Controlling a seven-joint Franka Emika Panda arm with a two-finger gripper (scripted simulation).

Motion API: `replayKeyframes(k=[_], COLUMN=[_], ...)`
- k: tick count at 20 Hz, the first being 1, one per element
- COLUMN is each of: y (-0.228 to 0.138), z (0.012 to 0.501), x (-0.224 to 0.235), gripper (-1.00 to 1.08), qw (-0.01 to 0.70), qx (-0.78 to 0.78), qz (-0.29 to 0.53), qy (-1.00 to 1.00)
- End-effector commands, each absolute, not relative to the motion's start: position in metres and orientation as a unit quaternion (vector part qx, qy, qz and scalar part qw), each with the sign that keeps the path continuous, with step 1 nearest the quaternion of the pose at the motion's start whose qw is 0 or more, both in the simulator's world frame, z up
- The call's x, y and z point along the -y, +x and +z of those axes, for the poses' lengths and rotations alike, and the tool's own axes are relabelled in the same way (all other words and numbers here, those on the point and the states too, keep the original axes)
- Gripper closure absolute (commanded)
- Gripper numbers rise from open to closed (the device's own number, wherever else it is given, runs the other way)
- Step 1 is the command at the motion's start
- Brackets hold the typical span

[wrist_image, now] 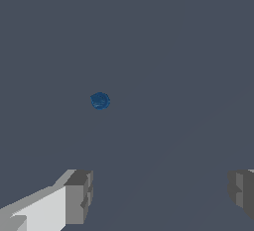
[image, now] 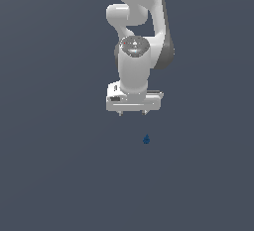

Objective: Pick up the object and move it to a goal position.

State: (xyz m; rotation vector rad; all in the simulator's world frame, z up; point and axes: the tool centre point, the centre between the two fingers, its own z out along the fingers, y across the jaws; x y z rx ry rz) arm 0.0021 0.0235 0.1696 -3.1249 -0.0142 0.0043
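— How far along is it, would you say?

— Barely started, by my reckoning. The big white jointed robot arm (image: 136,31) hangs over the flat slate-grey floor (image: 49,175), and its white two-fingered gripper (image: 132,112) is empty, the grey finger pads (wrist_image: 79,195) spread wide apart with nothing between them.

— And the thing it's meant to fetch?

— The tiny dark blue teardrop-shaped object (image: 146,139) sits on the floor, below the gripper and a touch toward the exterior view's right. Apart from it, not touching. In the wrist view it shows as a small blue blob (wrist_image: 100,100) ahead of the fingers, not between them.

— So what's left?

— Nearly everything, I'd judge: line up over it, come down, close on it, lift, carry it off. I can't see any marker for the goal, so where it ends up I couldn't say.

— Anything in the way?

— Nothing else shows near it. The only snag I'd guess is how small it is against those fingers.
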Motion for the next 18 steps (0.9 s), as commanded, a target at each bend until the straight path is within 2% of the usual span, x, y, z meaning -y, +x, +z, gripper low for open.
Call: replayKeyframes(k=[1, 10, 18], y=[0.002, 0.002, 0.004], z=[0.170, 0.163, 0.161], x=[-0.024, -0.053, -0.054], gripper=[-0.92, -0.92, -0.92], qw=[0.008, 0.017, 0.016], qx=[0.005, 0.038, 0.048], qz=[0.001, 0.002, 0.002], qy=[-1.000, -0.999, -0.999])
